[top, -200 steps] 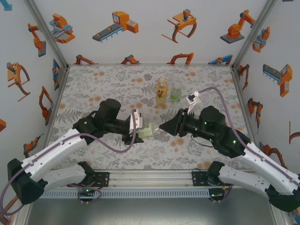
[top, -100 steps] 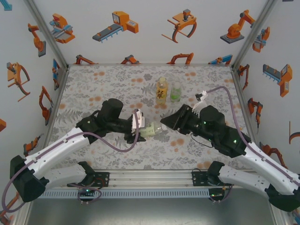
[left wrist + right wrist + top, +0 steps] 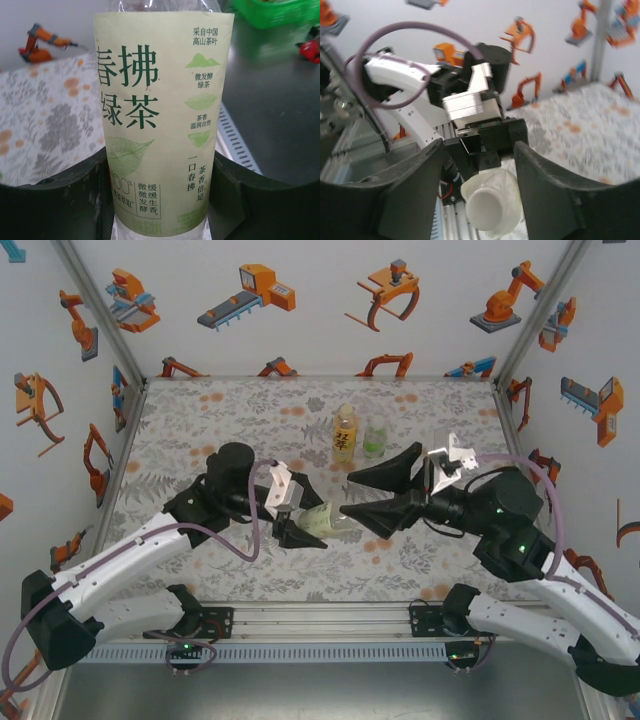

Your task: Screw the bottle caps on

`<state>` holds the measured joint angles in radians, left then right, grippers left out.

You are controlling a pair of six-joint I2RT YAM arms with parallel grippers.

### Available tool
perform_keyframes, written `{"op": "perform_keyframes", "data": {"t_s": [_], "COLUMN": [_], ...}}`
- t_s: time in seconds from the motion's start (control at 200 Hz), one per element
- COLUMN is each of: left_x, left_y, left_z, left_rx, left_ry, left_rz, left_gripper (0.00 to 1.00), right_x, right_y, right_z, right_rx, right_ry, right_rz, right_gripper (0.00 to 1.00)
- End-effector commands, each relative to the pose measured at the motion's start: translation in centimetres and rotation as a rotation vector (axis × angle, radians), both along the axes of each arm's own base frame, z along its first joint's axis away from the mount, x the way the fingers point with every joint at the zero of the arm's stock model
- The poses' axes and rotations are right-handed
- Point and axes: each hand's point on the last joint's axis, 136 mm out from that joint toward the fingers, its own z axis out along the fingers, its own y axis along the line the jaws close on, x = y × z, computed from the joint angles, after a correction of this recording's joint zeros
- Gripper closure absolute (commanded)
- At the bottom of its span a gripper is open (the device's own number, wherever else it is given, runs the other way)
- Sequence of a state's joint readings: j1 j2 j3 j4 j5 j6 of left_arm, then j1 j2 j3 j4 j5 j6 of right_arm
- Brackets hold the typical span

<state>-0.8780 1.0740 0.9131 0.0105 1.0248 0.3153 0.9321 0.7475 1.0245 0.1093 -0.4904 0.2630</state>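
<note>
Top view first. My left pincer (image 3: 305, 522) is clamped on the pale-label bottle (image 3: 322, 520), which lies sideways in the grip near the middle of the desk (image 3: 200, 440) with its neck aimed at the right arm. The right pincer (image 3: 345, 495) is spread wide, its 2 fingers not yet around the neck end and neither closed on it. Toward the far edge, the yellow-orange bottle (image 3: 344, 435) and the green-label bottle (image 3: 375, 438) stand upright, just beside each other. Their tops are too small for me to say whether they are capped.

On the left wrist view, the bottle's label (pale green, with darker printed characters) runs up the middle. The 2 dark fingers (image 3: 55, 210) press against its lower part from both sides, so the hold looks firm.

On the right wrist view, the white cap (image 3: 487, 209) sits on the bottle's mouth and faces the lens. In this view it appears low between my 2 open fingers (image 3: 410, 190), and I see no contact with either.

As I read it, this bottle has its cap seated, but I cannot tell how far it is threaded. The next step is to bring the right pincer around the cap, close it and twist while the left holds steady. That leaves the other 2 bottles to check.
</note>
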Motion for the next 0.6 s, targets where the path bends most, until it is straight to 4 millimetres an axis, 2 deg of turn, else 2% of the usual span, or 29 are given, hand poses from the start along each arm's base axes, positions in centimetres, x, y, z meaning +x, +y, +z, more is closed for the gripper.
{"op": "perform_keyframes", "data": {"t_s": [0.0,0.175,0.396,0.596], "left_x": [-2.9,-3.6,-3.5,-3.4], "left_y": [0.5,0.1,-0.2,-0.3], "left_z": [4.0,4.7,4.9,5.0], "left_rx": [-0.111,-0.117,-0.114,-0.12], "left_ry": [-0.018,-0.029,-0.027,-0.032], "left_rz": [-0.172,-0.209,-0.217,-0.216], "left_gripper": [1.0,1.0,1.0,1.0], "right_x": [-4.5,-6.1,-6.2,-7.0], "right_y": [-0.5,-0.1,0.0,-0.3], "right_z": [3.4,2.9,2.0,1.4], "right_rx": [0.102,0.1,0.098,0.082], "right_ry": [-0.274,-0.334,-0.335,-0.339], "right_rz": [0.186,0.3,0.312,0.352], "right_gripper": [0.39,0.41,0.53,0.48]}}
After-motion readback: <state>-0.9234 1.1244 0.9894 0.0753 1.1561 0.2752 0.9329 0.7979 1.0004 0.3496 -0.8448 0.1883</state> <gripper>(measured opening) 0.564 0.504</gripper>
